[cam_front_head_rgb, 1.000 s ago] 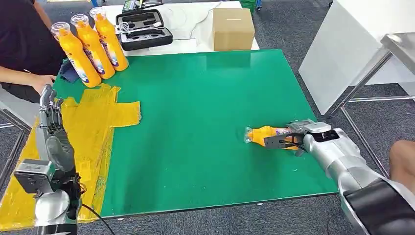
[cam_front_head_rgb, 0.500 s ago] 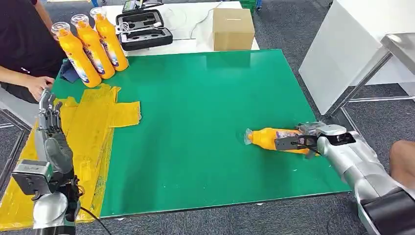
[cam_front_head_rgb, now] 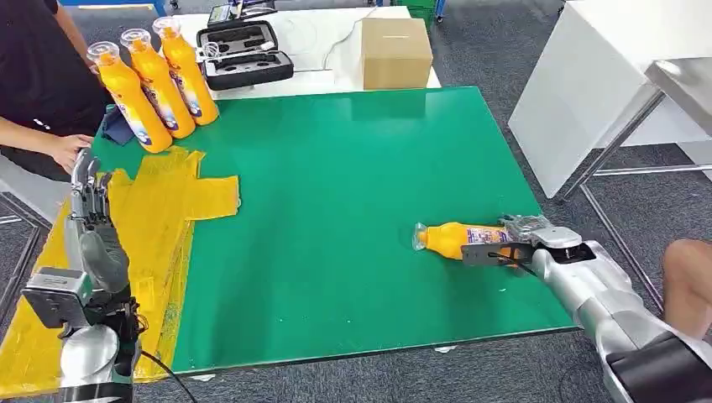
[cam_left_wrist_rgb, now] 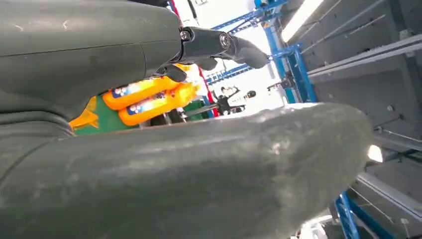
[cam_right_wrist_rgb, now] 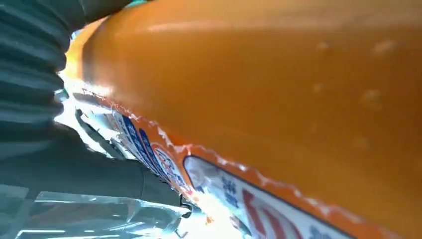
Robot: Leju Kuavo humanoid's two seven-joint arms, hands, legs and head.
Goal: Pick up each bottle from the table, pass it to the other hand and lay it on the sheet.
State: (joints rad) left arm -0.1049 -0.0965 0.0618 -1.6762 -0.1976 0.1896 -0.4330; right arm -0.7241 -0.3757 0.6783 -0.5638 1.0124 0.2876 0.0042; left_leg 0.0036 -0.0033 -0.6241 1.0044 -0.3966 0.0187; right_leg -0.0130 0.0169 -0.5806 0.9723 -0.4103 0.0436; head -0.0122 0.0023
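1. Wide bare green surface (cam_front_head_rgb: pixel 336 193) ahead of and to the left of the right hand (cam_front_head_rgb: pixel 514 243); near edge of the surface just behind it, right edge just beside it. White table (cam_front_head_rgb: pixel 588 75) and metal legs beyond that right edge; a person's knee (cam_front_head_rgb: pixel 688 281) close by the right forearm.
2. Right hand wrapped around the lying bottle (cam_front_head_rgb: pixel 458 238) at its base end, fingers (cam_front_head_rgb: pixel 487 252) along the orange body, cap pointing away toward the left hand's side. Holding it, bottle apparently resting on the surface. Right wrist view pressed up against the orange body and label (cam_right_wrist_rgb: pixel 259 124).
3. Left hand (cam_front_head_rgb: pixel 88 197) raised upright, fingers apart and straight, holding nothing, over the yellow sheet (cam_front_head_rgb: pixel 159 210) at the left edge. Three standing bottles (cam_front_head_rgb: pixel 155 80) beyond it at the far corner; a person's hand (cam_front_head_rgb: pixel 67 149) just beyond its fingertips.
4. Against a second ago: right hand and bottle much where they were, shifted only slightly; whole view nudged as well, so little true movement to tell. Left hand unchanged in pose.
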